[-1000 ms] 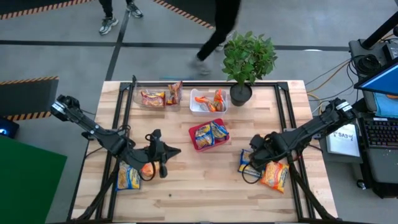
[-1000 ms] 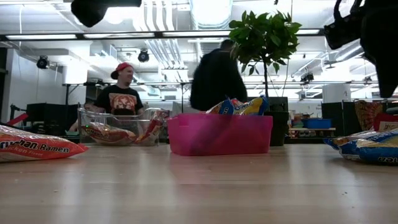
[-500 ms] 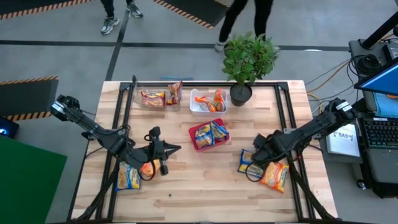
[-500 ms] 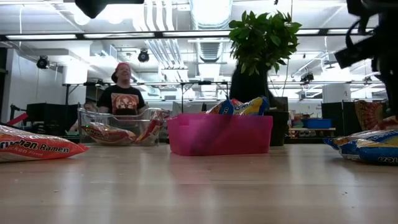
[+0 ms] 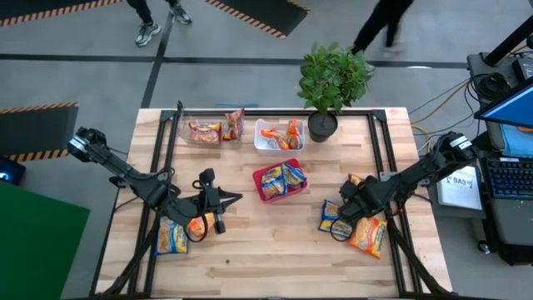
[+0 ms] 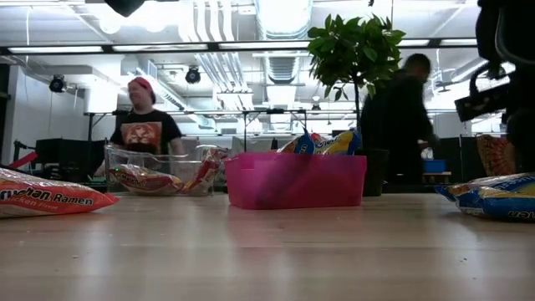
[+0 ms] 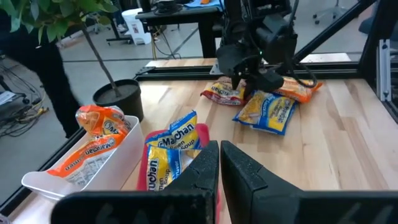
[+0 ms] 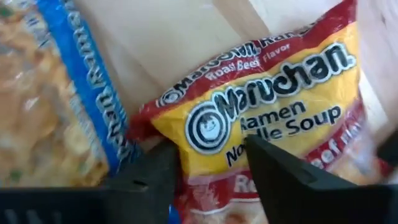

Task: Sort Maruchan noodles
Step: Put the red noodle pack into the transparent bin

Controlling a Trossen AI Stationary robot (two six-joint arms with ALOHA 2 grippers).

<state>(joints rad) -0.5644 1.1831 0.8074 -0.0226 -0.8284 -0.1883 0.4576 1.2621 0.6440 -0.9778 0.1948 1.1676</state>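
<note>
At the table's near left, a blue-and-yellow Maruchan packet (image 5: 171, 239) lies flat with an orange packet (image 5: 197, 226) touching its right side, and the left gripper (image 5: 221, 215) hangs just above them, its 2 fingers pressed together on nothing. Toward the near right edge, the right gripper (image 5: 349, 200) sits low over a cluster of 3 packets: a blue-and-yellow one (image 5: 332, 218), an orange one (image 5: 368, 235) beside it nearer the right edge, and a red-and-yellow Roast Beef packet (image 8: 267, 118) just behind them. The right wrist view shows its fingers (image 8: 292, 180) parted, one on each side of the Roast Beef packet's lower end; whether they pinch it cannot be told. In the table's middle stands a red tray (image 5: 260, 177) holding blue-and-yellow packets. Farther back, a white tray (image 5: 260, 147) carries orange packets, and a clear tray (image 5: 185, 137) to its left holds reddish ones. A potted plant (image 5: 331, 79) stands at the far edge. Beyond the table, the low view shows 2 people, one in a dark printed shirt (image 6: 144, 134).
</note>
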